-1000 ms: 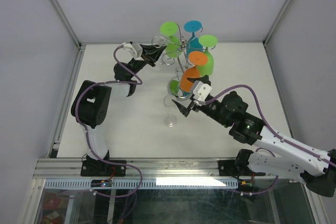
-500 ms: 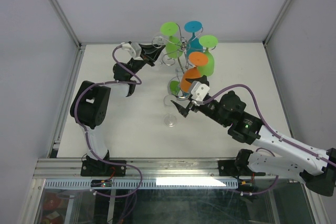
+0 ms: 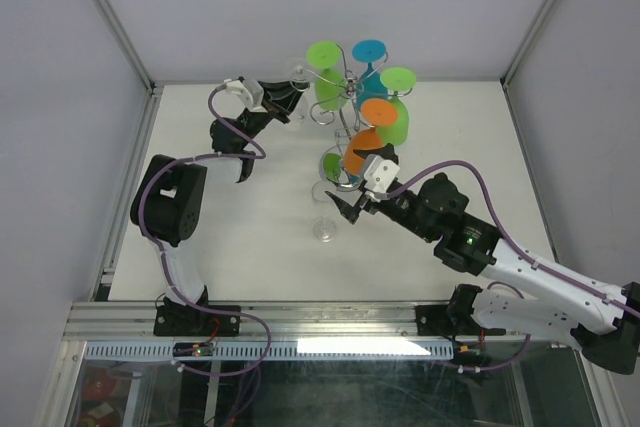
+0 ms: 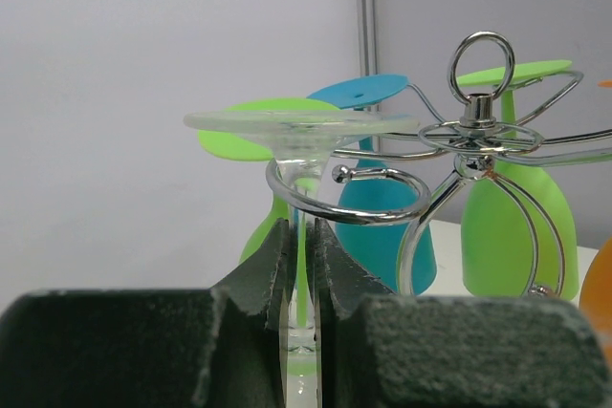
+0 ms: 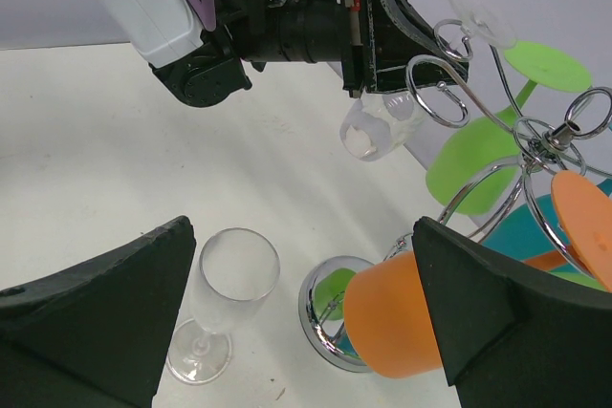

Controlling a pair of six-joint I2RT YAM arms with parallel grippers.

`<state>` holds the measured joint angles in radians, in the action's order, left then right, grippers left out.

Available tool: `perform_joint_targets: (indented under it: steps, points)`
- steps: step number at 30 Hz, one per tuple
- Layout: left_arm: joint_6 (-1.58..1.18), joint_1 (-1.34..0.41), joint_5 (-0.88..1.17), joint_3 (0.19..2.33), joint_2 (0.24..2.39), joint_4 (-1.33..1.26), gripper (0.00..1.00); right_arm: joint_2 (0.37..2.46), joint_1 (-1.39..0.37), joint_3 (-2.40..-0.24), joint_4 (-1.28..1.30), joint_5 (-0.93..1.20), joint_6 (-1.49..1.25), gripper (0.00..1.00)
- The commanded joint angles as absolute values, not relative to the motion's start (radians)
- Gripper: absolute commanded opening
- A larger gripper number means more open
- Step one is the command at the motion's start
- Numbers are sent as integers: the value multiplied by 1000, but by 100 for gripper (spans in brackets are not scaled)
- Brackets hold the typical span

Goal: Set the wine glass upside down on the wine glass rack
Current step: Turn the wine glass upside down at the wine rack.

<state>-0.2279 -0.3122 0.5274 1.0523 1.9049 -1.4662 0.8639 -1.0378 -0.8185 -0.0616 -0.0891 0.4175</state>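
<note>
One inverted wine glass [image 4: 302, 126], upper centre of frame, stem vertical and pinched tight in the left gripper [image 3: 287, 102], foot just above a scroll loop of the wine glass rack [image 4: 476, 131] straight ahead; right gripper [image 3: 340, 209] gaping, empty, farther off mid-frame beside a spare upright glass [image 5: 225, 289].

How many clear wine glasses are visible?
2: an inverted glass in the left gripper at the wine glass rack's curl; an upright glass on the table by the rack's base. More may be hidden.
</note>
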Motion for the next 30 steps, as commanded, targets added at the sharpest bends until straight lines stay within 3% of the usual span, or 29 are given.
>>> perform_joint_targets:
  steps: [1, 26, 29, 30]
  points:
    - [-232, -302, 544, 1066, 1829, -1615, 0, 856, -1038, -821, -106, -77, 411, 100]
    - [-280, -302, 674, 999, 1821, -1669, 0, 863, -1037, -815, -104, -66, 408, 100]
    - [-271, -301, 667, 998, 1827, -1639, 11, 861, -1037, -813, -104, -67, 405, 100]
    - [-267, -301, 660, 995, 1827, -1634, 23, 862, -1039, -813, -105, -67, 405, 100]
